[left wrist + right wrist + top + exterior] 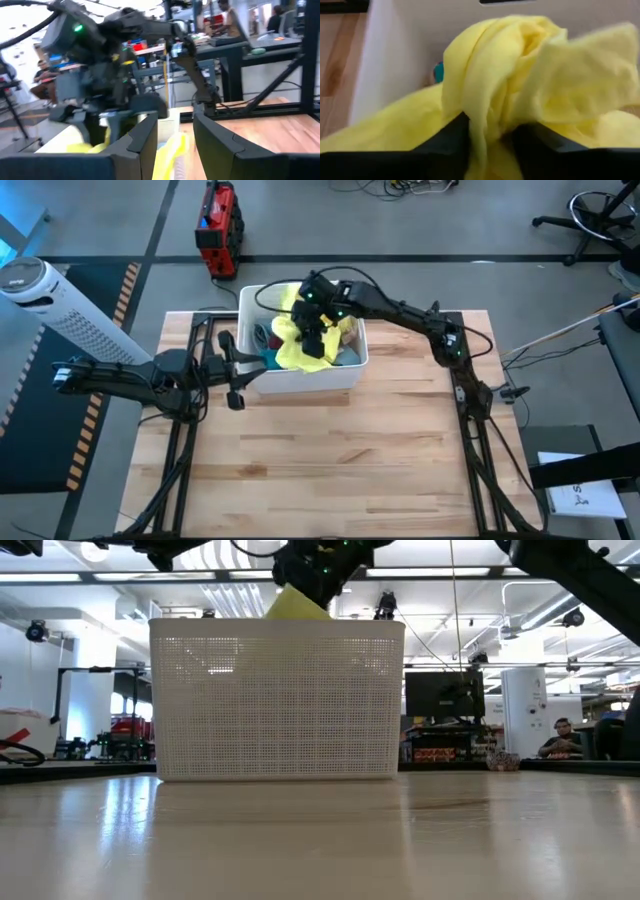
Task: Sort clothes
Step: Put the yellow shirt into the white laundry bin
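High view: the white plastic basket [300, 375] sits at the far middle of the wooden table [330, 470], and the right gripper [313, 332] reaches over it from the right, above the heap of clothes inside. A bright yellow garment [300, 352] lies on top of that heap, with a teal piece [271, 358] at its left and a grey one [348, 357] at its right. In the right wrist view the yellow cloth is bunched between the two dark fingers [445, 142], which stand a little apart with folds loose in the gap, as the right gripper is opening. From the low view, a yellow corner shows above the basket's rim, under that gripper. The left gripper [232, 370] waits just left of the basket, its fingers [145, 142] partly open and holding nothing.
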Tool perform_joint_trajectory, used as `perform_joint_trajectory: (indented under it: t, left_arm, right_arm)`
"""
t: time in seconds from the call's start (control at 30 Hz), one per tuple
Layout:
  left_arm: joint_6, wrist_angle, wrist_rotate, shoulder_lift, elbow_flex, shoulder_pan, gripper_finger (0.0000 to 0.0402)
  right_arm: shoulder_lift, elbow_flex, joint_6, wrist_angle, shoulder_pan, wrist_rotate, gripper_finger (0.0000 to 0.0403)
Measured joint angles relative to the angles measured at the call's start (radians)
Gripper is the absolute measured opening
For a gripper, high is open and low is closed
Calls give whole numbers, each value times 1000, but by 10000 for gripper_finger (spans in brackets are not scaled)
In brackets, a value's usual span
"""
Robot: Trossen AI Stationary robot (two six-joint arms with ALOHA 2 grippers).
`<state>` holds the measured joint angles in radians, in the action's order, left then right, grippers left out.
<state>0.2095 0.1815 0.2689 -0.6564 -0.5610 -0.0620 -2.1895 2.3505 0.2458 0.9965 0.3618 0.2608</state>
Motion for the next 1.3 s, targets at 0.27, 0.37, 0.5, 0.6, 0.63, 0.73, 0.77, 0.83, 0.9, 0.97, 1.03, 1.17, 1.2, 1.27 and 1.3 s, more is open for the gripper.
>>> perform_joint_trajectory:
  t: [0.27,0.37,0.5,0.6,0.63,0.73,0.77,0.83,0.9,0.97,1.03,1.17,1.2,1.27,1.3]
  left_arm:
    - [-6,-19,56,-42,-18,0,114]
    - [-7,-76,56,-82,-79,0,114]
    - [10,-229,92,-158,-219,9,114]
    - [38,-359,115,-229,-344,40,114]
    - [43,-409,115,-254,-386,56,114]
    - [62,-551,113,-338,-515,115,114]
    - [67,-605,106,-368,-557,137,112]
    - [70,-697,59,-432,-644,187,100]
    - [72,-768,-23,-495,-726,245,78]
    - [81,-818,-116,-558,-795,299,49]
    - [108,-849,-198,-615,-848,344,18]
    - [140,-866,-295,-720,-931,417,10]
    - [148,-879,-310,-746,-952,430,10]
    - [150,-893,-336,-801,-990,457,4]
    - [150,-903,-355,-828,-1006,468,2]
  right_arm:
    - [69,0,3,-15,-26,-74,243]
    - [112,0,24,-23,-31,-78,274]
    - [182,0,12,-8,-39,-102,264]
    - [249,0,33,51,-45,-136,212]
    - [272,0,39,75,-45,-141,189]
    - [332,0,53,142,-52,-157,111]
    - [352,0,54,164,-52,-157,83]
    - [388,0,61,207,-60,-157,29]
    - [418,-4,69,231,-72,-155,10]
    - [448,-30,68,237,-88,-149,12]
    - [475,-79,75,234,-108,-148,6]
    - [564,-280,74,141,-136,-148,2]
    - [595,-345,70,95,-141,-148,1]
    - [657,-492,69,-7,-148,-148,1]
    - [690,-563,68,-63,-152,-148,0]
